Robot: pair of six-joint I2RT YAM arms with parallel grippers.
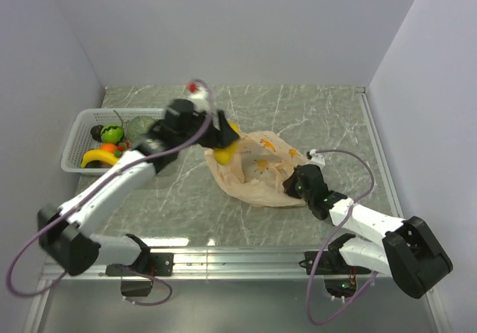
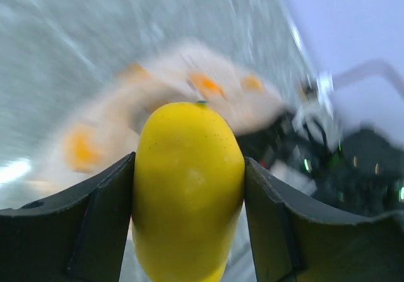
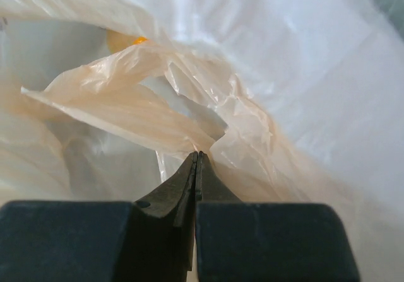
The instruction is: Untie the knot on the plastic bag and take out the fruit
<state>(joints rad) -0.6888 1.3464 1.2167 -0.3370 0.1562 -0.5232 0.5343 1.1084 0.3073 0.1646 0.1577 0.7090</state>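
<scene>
**Containers.** A white basket (image 1: 73, 143) stands at the left of the table (image 1: 313, 113), apart from the bag. It holds:
- a bright green round fruit with black marks (image 1: 112, 133)
- a grey-green melon (image 1: 139, 127) just beside the green fruit
- a curved yellow banana (image 1: 97, 158) along the near wall
- a round orange (image 1: 109, 148) touching the banana
- a small dark piece (image 1: 95, 132) at the left end

The plastic bag (image 1: 257, 170) lies slack and crumpled at mid-table, to the right of the basket. Its film is thin, translucent and pale orange, with brighter orange patches. In the right wrist view a yellow-orange shape (image 3: 123, 41) shows dimly through the film; what it is cannot be told.

**Task item.** One plump yellow fruit (image 2: 188, 200) is outside the bag, held at the bag's left edge, between bag and basket. Its skin is smooth and finely speckled, with a small green tip on top. It is clear of the table.

**Jaws.**
- Left jaws: apart by the width of the plump yellow fruit and clamped on its two sides. The fruit protrudes above and below them. Everything behind it in the left wrist view is blurred.
- Right jaws: pressed together at the bag's near right edge, the tips pinching a fold of the film. The film stands up in loose creased flaps just beyond the tips
</scene>
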